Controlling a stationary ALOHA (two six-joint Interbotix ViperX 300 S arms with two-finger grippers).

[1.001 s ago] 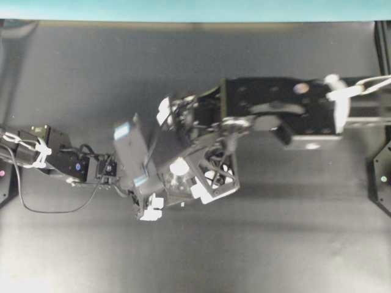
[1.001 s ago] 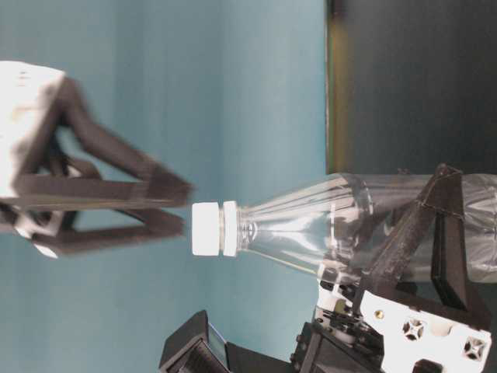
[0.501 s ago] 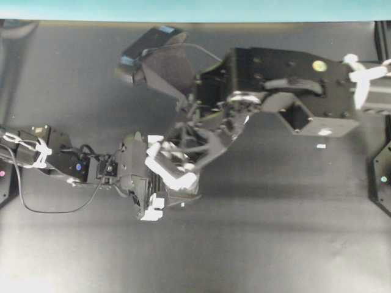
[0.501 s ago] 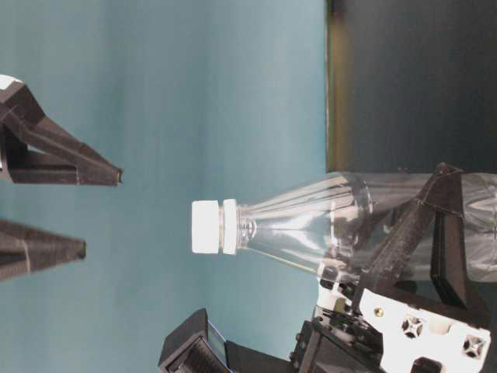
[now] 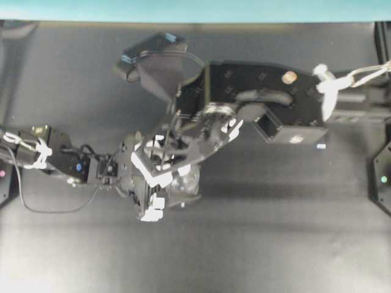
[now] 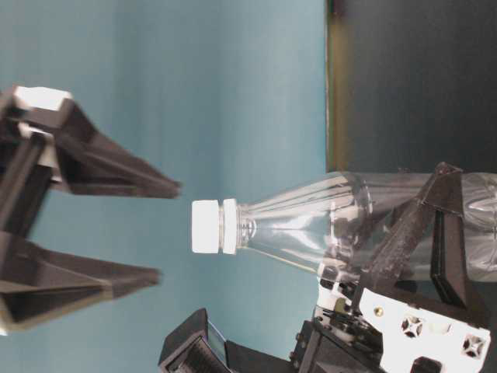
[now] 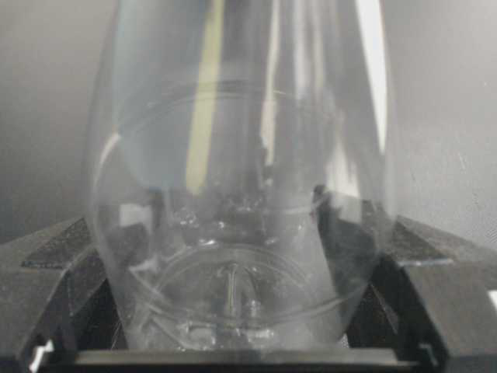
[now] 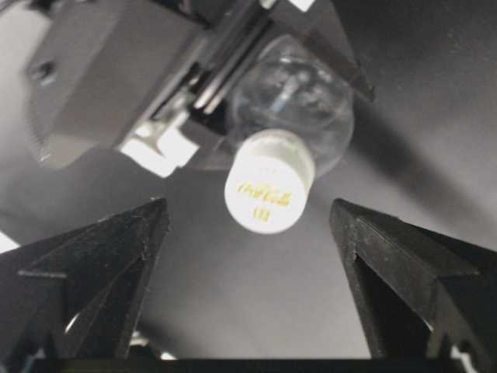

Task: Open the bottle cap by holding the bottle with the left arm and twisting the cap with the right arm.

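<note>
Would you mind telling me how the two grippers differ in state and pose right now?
The left gripper is shut on the clear bottle, gripping its body; the right gripper is open and holds nothing. The left one touches the bottle, while the right one's fingers stand apart from the white cap, short of it. Both have black, triangular fingers.

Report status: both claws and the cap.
Left claw shut on the clear plastic bottle. Right claw open, its fingers clear of the round white cap, which is on. Nothing between claw and cap.
</note>
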